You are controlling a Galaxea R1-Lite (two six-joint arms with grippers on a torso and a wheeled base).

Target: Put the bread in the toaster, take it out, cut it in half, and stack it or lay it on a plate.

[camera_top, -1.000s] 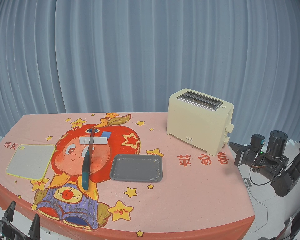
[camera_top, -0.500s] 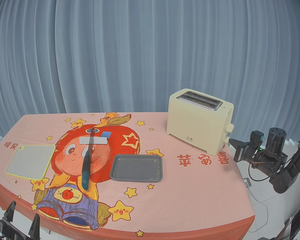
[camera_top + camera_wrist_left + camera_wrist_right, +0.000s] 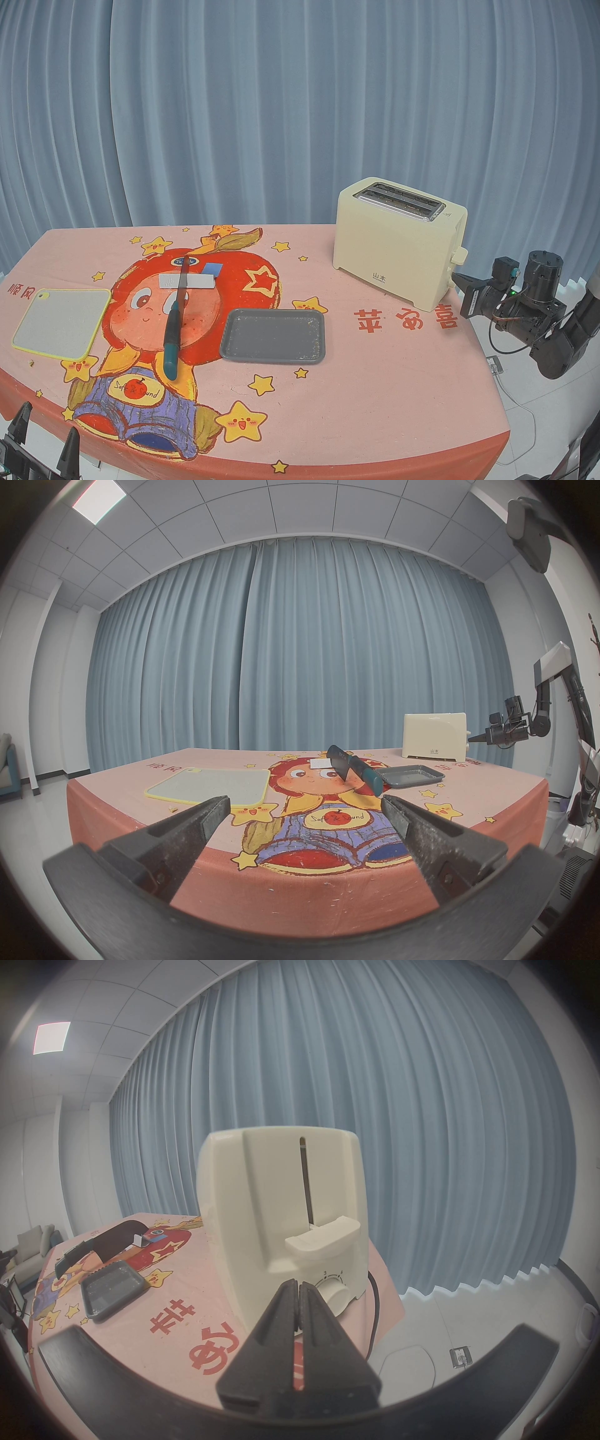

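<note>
Head view, nearest edge first: the left gripper point(image 3: 49, 425) sits at the bottom left corner of the frame, below the table rim, its two black wedge-shaped fingers point(image 3: 69, 450) pointing up. The left wrist view shows the same gripper point(image 3: 304, 805) spread wide with nothing between its ridged fingers.

A pink cloth tablecloth point(image 3: 387, 387) printed with a cartoon apple figure and stars covers the rounded table. On it, left of centre, lies a knife point(image 3: 173, 328) with a smooth teal handle toward the near edge and a thin dark blade running away. The blade crosses a flat white strip point(image 3: 200, 281), with a small blue square point(image 3: 212, 269) just beside that. Right of the knife is a shallow grey rectangular plate point(image 3: 273, 356) with rounded corners and a raised rim. At the left edge lies a pale, matte cutting board point(image 3: 61, 322) edged in yellow.

Farther back, right of centre, stands the glossy cream toaster point(image 3: 400, 244), boxy with rounded corners and two metal-lined slots on top. Whether bread sits inside cannot be told.

The right gripper point(image 3: 456, 277) points at the toaster's end from the right of the frame. The right wrist view shows its fingers point(image 3: 312, 1316) pressed together, just below the plastic lever point(image 3: 322, 1241) and near the dial.

Pleated blue-grey curtains point(image 3: 250, 112) hang behind.
</note>
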